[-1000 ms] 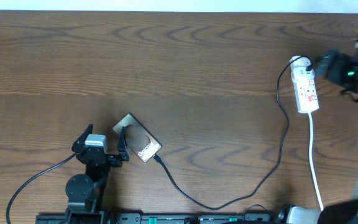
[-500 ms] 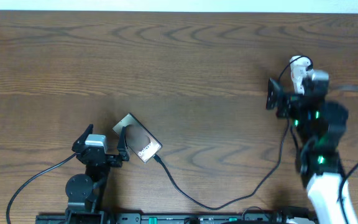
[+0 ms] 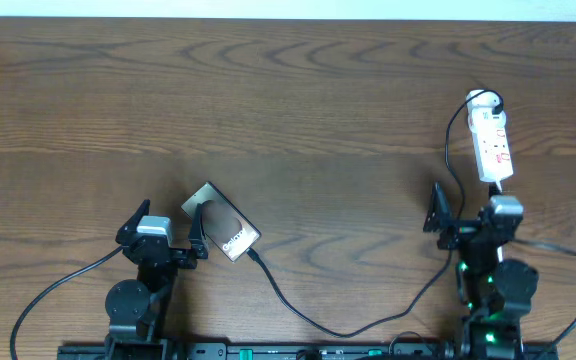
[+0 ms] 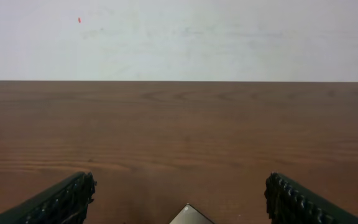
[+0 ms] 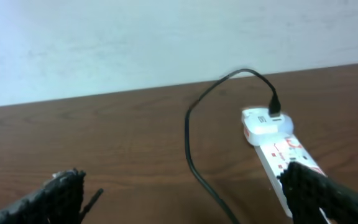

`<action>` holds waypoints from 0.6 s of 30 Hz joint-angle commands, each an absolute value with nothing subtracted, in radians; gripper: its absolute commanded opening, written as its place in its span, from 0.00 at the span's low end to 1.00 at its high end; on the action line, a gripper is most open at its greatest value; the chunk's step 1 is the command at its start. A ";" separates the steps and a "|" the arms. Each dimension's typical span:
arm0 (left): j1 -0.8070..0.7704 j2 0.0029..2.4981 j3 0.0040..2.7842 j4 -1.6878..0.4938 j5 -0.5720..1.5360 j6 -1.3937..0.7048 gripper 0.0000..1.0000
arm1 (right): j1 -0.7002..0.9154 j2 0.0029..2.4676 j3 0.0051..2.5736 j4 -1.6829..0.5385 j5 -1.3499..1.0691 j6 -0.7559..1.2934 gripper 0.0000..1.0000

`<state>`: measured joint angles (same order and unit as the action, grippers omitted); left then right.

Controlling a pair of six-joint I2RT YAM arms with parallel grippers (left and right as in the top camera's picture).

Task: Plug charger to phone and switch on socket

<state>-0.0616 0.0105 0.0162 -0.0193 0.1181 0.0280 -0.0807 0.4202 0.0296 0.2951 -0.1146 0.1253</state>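
Note:
The phone (image 3: 224, 226) lies flat at the front left, bronze face up. The charger (image 3: 340, 331), a thin black cable, runs from the phone's lower edge along the front and up to the white adapter on the socket (image 3: 494, 142). My left gripper (image 3: 165, 229) is open with its fingers on either side of the phone's left corner, which shows in the left wrist view (image 4: 189, 216) between the open fingers (image 4: 182, 199). My right gripper (image 3: 468, 214) is open and empty just in front of the socket (image 5: 277, 148). In the right wrist view the charger (image 5: 194, 158) passes between the fingers (image 5: 185, 194).
Bare wooden table (image 3: 288, 110) stretches across the back and middle. A pale wall (image 4: 179, 37) rises behind the table's far edge. Both arm bases stand at the front edge.
My right arm has drawn back from the socket at the back right to just in front of it, gripper open. The left arm, phone and cable have not moved.

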 commanded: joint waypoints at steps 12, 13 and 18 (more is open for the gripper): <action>-0.061 0.004 0.004 -0.059 0.146 0.041 0.90 | -0.077 0.006 0.006 -0.070 -0.042 0.115 0.99; -0.061 0.004 0.004 -0.059 0.146 0.041 0.90 | -0.077 0.005 0.006 -0.076 -0.041 0.115 0.99; -0.061 0.004 0.004 -0.059 0.146 0.041 0.90 | -0.076 0.005 0.006 -0.075 -0.039 0.115 0.99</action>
<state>-0.0620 0.0105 0.0166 -0.0196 0.1184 0.0277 -0.0799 0.0124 0.0067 -0.0681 -0.0517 0.1246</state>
